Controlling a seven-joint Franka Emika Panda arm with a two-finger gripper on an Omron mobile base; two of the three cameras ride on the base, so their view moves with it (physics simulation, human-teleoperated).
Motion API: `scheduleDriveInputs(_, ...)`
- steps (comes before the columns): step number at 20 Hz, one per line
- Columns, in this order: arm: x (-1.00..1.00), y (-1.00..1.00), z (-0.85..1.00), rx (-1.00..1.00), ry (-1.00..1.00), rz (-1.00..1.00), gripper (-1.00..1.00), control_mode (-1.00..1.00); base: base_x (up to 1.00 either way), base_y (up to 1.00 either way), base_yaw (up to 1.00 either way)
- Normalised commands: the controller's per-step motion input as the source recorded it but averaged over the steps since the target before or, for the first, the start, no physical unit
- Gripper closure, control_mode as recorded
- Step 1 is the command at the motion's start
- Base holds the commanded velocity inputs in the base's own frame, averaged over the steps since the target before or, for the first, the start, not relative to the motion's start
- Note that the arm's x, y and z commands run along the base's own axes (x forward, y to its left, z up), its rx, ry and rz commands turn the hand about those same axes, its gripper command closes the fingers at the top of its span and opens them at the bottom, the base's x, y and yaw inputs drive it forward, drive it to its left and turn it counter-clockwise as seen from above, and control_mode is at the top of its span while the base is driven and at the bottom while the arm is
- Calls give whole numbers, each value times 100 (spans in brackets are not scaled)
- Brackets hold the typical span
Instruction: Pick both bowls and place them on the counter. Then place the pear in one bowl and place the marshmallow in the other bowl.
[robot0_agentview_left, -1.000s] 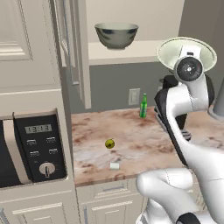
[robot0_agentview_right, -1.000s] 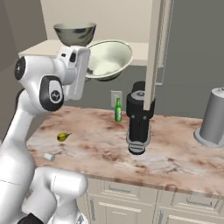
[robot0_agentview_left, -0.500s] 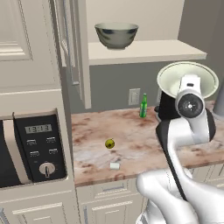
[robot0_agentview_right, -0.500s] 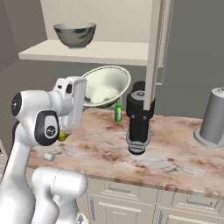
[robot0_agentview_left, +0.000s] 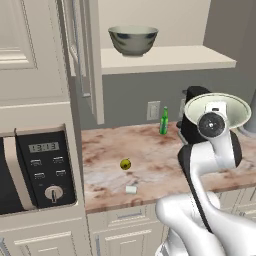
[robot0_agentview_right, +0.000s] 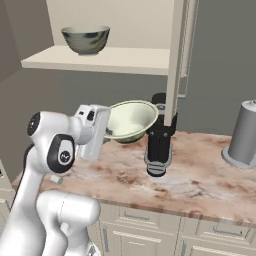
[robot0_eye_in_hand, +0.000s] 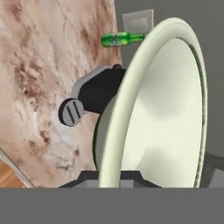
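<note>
— Two bowls? Where?
— Yes: a deep bowl (robot0_agentview_left: 133, 40) on the shelf (robot0_agentview_left: 170, 58), a wide bowl (robot0_agentview_right: 131, 120) clamped by its rim in the jaws, above the tabletop (robot0_agentview_left: 150, 155).
— And the food?
— One pear (robot0_agentview_left: 125, 164) and one marshmallow (robot0_agentview_left: 131, 189) lie near each other on the tabletop; one green bottle (robot0_agentview_left: 164, 121) stands behind them.

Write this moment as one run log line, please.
fingers: shut on wide bowl rim | wide bowl: held above counter | deep bowl: on shelf | pear, marshmallow: on counter
</note>
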Motion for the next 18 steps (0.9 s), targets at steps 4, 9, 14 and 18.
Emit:
scheduleDriveInputs(4, 0, -19, -63, 0, 8, -24, 100, -100, 0, 0, 0)
scheduleDriveInputs(9, 0, -33, -52, 1, 7, -20, 100, -100, 0, 0, 0)
scheduleDriveInputs(14, 0, -58, -45, 7, 1, -12, 100, -100, 0, 0, 0)
scheduleDriveInputs(18, 0, -51, -44, 9, 3, -4, 100, -100, 0, 0, 0)
